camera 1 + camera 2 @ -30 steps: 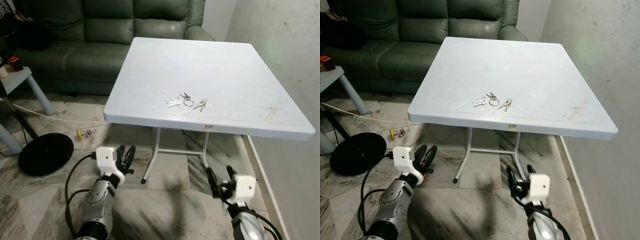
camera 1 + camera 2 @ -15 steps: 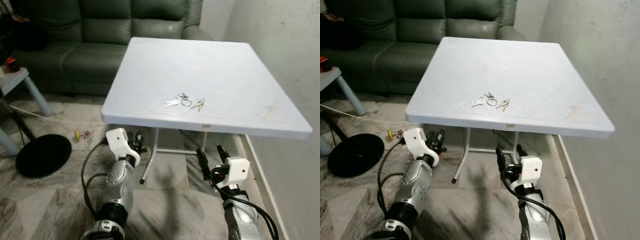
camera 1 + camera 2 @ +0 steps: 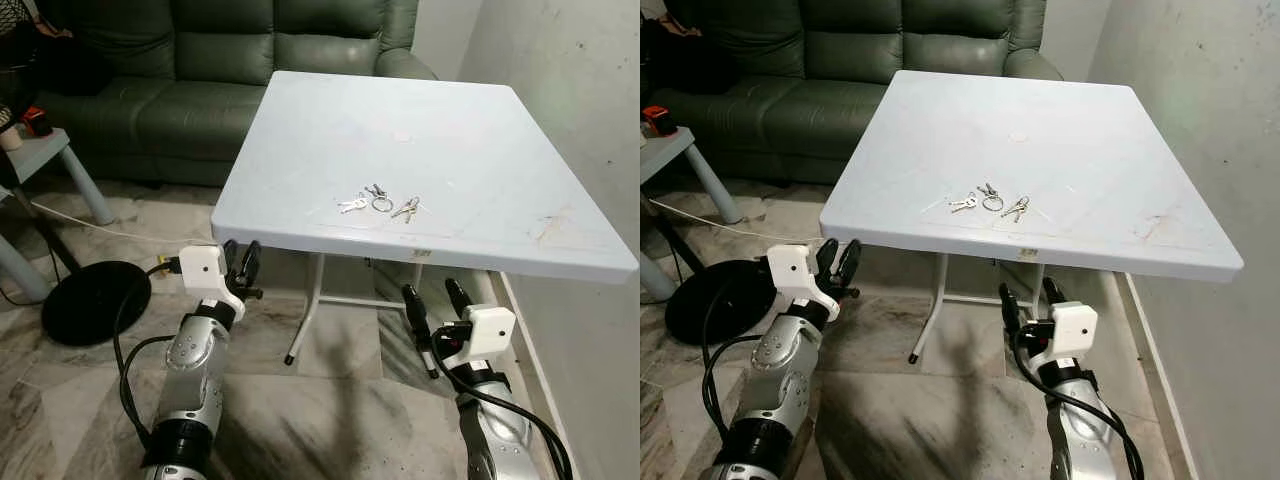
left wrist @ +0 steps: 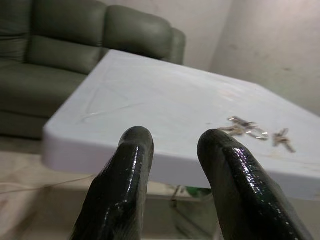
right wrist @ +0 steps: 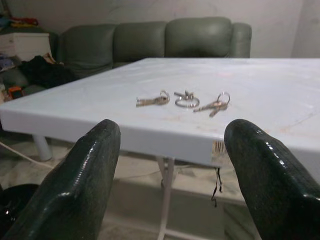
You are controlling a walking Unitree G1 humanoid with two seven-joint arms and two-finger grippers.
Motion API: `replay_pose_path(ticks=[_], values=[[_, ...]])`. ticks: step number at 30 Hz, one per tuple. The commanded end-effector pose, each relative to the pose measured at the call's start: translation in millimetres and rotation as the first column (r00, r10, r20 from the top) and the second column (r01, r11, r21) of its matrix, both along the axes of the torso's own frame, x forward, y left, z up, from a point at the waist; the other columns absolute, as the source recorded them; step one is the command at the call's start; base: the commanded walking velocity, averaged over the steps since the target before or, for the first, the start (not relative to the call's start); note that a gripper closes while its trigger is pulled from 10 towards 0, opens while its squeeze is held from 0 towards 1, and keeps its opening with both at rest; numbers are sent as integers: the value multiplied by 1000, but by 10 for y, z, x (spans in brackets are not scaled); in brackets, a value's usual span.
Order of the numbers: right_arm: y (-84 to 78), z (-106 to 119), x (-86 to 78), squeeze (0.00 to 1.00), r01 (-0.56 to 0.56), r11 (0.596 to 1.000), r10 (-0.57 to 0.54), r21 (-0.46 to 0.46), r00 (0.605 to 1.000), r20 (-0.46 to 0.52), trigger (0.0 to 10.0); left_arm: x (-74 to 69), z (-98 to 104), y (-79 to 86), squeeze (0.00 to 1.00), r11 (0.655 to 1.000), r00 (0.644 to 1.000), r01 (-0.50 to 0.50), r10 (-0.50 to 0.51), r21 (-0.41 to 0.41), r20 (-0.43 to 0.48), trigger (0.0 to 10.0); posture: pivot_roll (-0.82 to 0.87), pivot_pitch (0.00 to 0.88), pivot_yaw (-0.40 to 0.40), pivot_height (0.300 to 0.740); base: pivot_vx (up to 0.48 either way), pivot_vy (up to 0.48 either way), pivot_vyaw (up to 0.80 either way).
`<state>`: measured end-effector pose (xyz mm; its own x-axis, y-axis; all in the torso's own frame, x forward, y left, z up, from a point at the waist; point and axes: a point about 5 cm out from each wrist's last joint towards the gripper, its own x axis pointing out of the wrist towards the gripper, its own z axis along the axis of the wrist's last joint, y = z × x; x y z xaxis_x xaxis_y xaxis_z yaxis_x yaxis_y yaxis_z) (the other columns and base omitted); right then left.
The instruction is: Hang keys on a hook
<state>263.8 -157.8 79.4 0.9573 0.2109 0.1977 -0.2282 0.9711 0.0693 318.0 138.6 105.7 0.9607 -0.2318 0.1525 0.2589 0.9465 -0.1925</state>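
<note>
I am holding both silver arms raised forward, low before me; my left gripper [image 3: 240,262] is slightly parted, my right gripper [image 3: 431,303] is spread wide.

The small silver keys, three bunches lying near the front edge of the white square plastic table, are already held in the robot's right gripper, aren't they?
No. The small silver keys lie untouched on the white square plastic table; the right gripper is open below its edge, as the left eye view shows.

Three small key bunches [image 3: 381,203] lie on one white surface [image 3: 480,150]; one green sofa [image 3: 200,70]; two robot hands.
</note>
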Motion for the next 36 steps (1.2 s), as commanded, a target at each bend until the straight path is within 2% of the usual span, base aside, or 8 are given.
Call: replay_pose_path(ticks=[1,4,8,30,32,34,36], values=[[-6,91,21,0,6,1000,-6,-2,1000,23,10000,-40,-3,6,0,999,999,35,-35,4,-3,10000,46,0,-28,740,416,0,0],[2,179,46,0,3,1000,-3,1,999,47,10000,-89,-1,6,0,998,998,69,-69,7,-5,10000,46,0,-29,740,444,0,0],[-11,240,56,0,4,1000,-4,7,998,56,10000,-103,-7,40,0,998,998,62,-62,10,-18,10000,47,3,-34,740,456,0,0],[-19,280,32,0,-14,1000,14,-9,999,39,10000,-126,-14,-51,0,997,996,80,-80,-9,-50,10000,39,2,-35,740,445,0,0],[-13,276,33,0,-17,1000,17,-10,999,37,10000,-122,-24,-52,0,998,996,62,-63,-6,-58,10000,44,0,-37,740,0,0,0],[-4,273,32,0,-22,1000,23,-10,999,35,10000,-130,-17,-75,0,997,996,69,-71,-41,-48,10000,46,0,-38,740,0,0,0],[6,270,32,0,-30,999,30,-15,999,29,10000,-132,-10,-90,0,999,998,46,-47,-27,-50,10000,48,0,-42,740,0,0,0]])
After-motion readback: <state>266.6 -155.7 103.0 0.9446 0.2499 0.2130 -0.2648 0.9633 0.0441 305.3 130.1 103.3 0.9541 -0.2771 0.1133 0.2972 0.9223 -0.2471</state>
